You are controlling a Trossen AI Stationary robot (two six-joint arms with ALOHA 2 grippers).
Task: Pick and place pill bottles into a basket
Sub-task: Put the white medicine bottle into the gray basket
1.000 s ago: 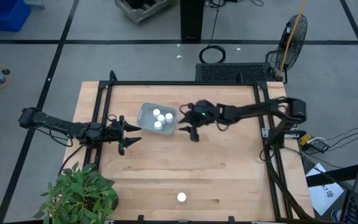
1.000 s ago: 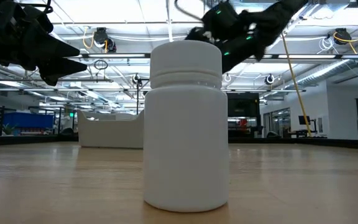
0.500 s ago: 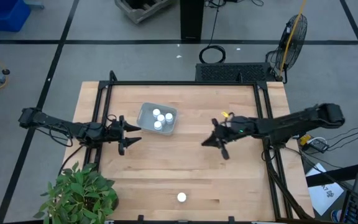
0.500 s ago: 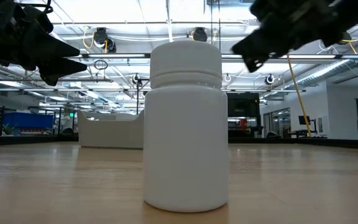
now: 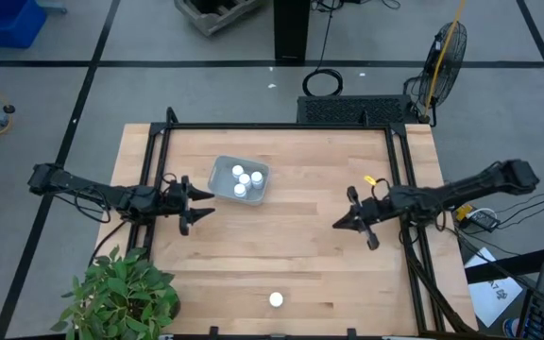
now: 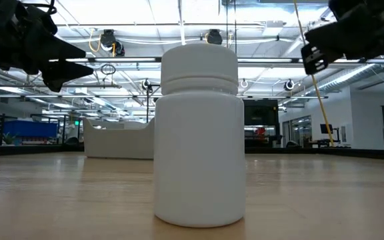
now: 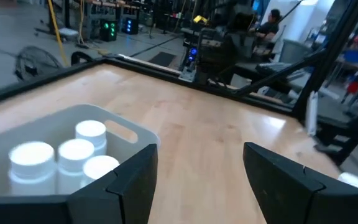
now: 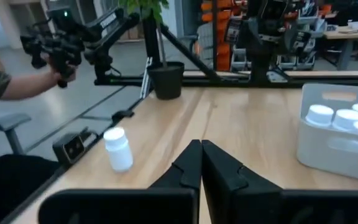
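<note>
- The basket [image 5: 239, 179] sits on the table's [image 5: 291, 255] left-centre part, toward the far edge; four white pill bottles [image 5: 246, 180] stand inside it, bunched together (the left wrist view shows them as four round caps [image 7: 73, 152] behind the basket's pale wall [image 7: 17, 208]).
- A fifth bottle [image 5: 276, 299] stands alone and upright near the table's front edge, about midway across and well apart from the basket and from both arms. It fills the middle of the low view [image 6: 199, 133], and shows small in the right wrist view [image 8: 118, 148] beside the table's edge.
- The left gripper [image 5: 199, 205] hovers just to the left of the basket, level with its near corner, pointing toward the table's middle; its fingers [image 7: 135, 180] are spread wide and hold nothing.
- The right gripper [image 5: 355, 217] is over the right half of the table, well apart from the basket and the lone bottle, pointing left. Its fingertips [image 8: 201, 163] are pressed together with nothing between them.
- A potted plant [image 5: 121, 293] stands at the table's front left corner.
- A person's arm [image 8: 14, 87] reaches toward a dark piece of gear beyond the table in the right wrist view.
</note>
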